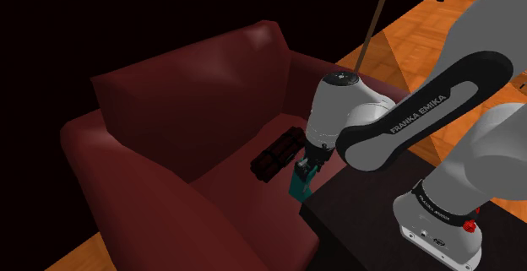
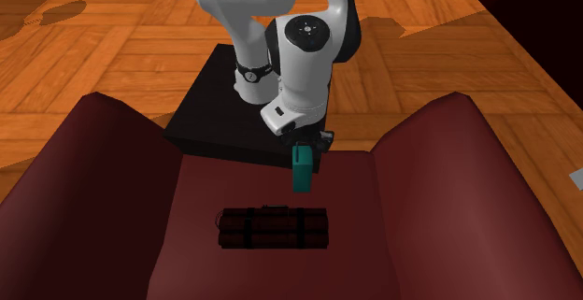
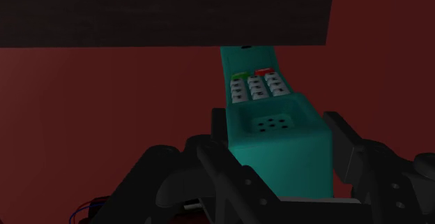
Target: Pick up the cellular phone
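Steeply, bent down over dark red armchair seat (image 2: 201,195); pinched teal push-button cellular phone (image 2: 302,172) upright in all-black two-finger gripper (image 2: 308,150), hanging just beneath; upper end hidden among its fingers.

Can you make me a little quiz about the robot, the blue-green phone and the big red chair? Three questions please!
1. True or false: the gripper is shut on the teal phone.
2. Pick one: what colour is the armchair? A) blue B) dark red C) yellow
3. Fill the gap: the dark bundle of sticks lies on the armchair's ____.

Key: 1 true. 2 B. 3 seat.
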### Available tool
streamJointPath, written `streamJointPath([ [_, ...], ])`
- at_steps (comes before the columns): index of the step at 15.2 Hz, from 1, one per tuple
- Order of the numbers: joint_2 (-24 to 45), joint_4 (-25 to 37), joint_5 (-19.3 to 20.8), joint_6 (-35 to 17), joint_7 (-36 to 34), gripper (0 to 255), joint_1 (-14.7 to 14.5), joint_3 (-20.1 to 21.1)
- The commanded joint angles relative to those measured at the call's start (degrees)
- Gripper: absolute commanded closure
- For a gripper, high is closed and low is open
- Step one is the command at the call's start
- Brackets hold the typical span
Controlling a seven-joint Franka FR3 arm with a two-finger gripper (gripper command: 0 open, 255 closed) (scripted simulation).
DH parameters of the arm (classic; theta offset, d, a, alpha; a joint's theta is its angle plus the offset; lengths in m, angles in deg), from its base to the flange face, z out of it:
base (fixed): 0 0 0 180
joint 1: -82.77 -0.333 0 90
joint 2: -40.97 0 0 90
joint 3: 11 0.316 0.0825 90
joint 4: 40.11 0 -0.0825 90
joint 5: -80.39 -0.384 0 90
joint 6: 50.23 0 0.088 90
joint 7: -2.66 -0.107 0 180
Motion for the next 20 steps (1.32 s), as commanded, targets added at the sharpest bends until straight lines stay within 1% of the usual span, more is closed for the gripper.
streamJointPath([
  [1, 0.05, -0.03, 0.0, 0.0, -0.02, 255, 0.02, 0.0],
  [3, 0.3, 0.04, 0.18, -0.16, -0.09, 255, 0.15, 0.03],
  [9, -6.87, 0.67, -2.43, 7.48, 1.77, 255, -1.85, -1.78],
  [18, -15.75, 2.69, -3.01, 18.28, 2.61, 255, -3.25, -4.29],
  [20, -15.89, 2.73, -3.0, 18.46, 2.62, 255, -3.27, -4.34],
])
